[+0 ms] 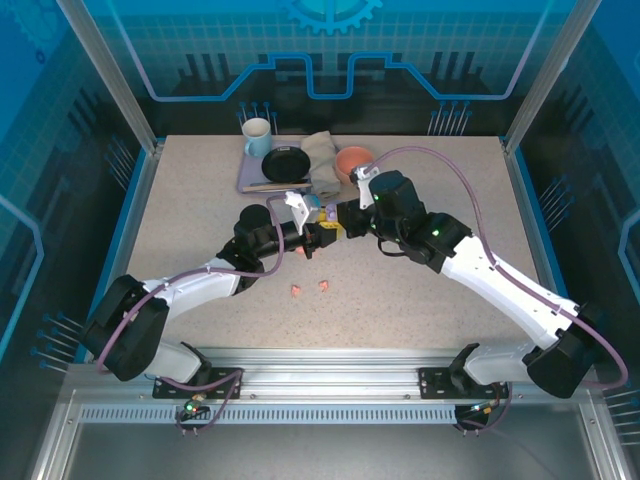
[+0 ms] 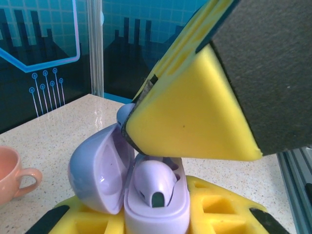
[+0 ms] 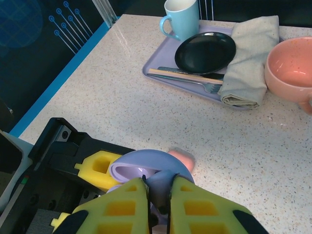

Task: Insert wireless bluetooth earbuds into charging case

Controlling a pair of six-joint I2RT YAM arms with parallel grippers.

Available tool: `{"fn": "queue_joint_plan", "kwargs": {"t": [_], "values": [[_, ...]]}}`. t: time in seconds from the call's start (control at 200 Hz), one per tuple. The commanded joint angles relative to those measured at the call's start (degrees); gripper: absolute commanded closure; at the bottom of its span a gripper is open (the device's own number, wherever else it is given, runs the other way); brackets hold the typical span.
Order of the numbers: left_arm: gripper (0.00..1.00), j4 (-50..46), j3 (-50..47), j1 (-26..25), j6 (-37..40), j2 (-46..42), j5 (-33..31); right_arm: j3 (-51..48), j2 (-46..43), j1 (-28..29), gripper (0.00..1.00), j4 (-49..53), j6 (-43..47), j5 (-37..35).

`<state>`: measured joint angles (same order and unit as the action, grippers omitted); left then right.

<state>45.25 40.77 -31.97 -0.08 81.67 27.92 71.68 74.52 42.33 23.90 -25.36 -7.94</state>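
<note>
The speckled table (image 1: 200, 200) fills the floor of the cell. The left arm (image 1: 190, 290) reaches in from eight o'clock and the right arm (image 1: 500, 275) from four o'clock, and they meet near the middle.

At twelve o'clock lies a lilac tray (image 1: 246, 182). On it are a folded grey napkin (image 1: 322, 165), a black plate (image 1: 284, 164) and a fork (image 3: 197, 84). A blue mug (image 1: 257, 137) stands at its eleven o'clock corner. A coral cup (image 1: 352, 160) sits on the table at the tray's three o'clock, touching the napkin.

The left gripper (image 2: 156, 222) is clenched on the case (image 2: 146, 207), a small lilac shell held upright between its yellow pads. The lid (image 2: 97, 170) is swung open toward nine o'clock in the left wrist view.

The right gripper (image 3: 159, 184) hangs just above the open case. Its yellow fingers are nearly together, pinching something small and lilac at the tips. This pinched bud (image 2: 125, 114) is mostly hidden by the fingers.

Down in the case one seated bud (image 2: 153, 183), also lilac, rests in its well. It lies at about five o'clock from the pinched one.

Two pink buds (image 1: 296, 290) (image 1: 324, 286) lie loose on the table at six o'clock from the case. They are near each other but apart.
</note>
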Motion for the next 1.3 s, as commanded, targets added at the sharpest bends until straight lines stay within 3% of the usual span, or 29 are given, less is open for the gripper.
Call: {"fn": "queue_joint_plan", "kwargs": {"t": [0.0,0.195,0.385,0.62,1.296], "values": [[1.00,5.6,1.5,0.0,0.7,-2.3,1.0,-0.4,1.5,0.3,0.87,3.3,0.6,2.5],[1.00,6.0,1.5,0.1,0.7,-2.4,0.9,0.0,1.8,0.4,0.86,4.1,0.6,2.4],[1.00,6.2,1.5,0.1,0.6,-2.4,1.1,1.9,1.4,0.0,0.74,4.9,-0.4,2.1],[1.00,7.3,1.2,0.0,0.1,-2.2,1.4,6.5,2.1,-1.0,0.65,5.8,-2.6,5.1],[1.00,8.1,0.0,0.1,0.1,-2.6,1.2,8.9,-1.0,-3.7,0.51,6.3,-6.3,5.0]]}}
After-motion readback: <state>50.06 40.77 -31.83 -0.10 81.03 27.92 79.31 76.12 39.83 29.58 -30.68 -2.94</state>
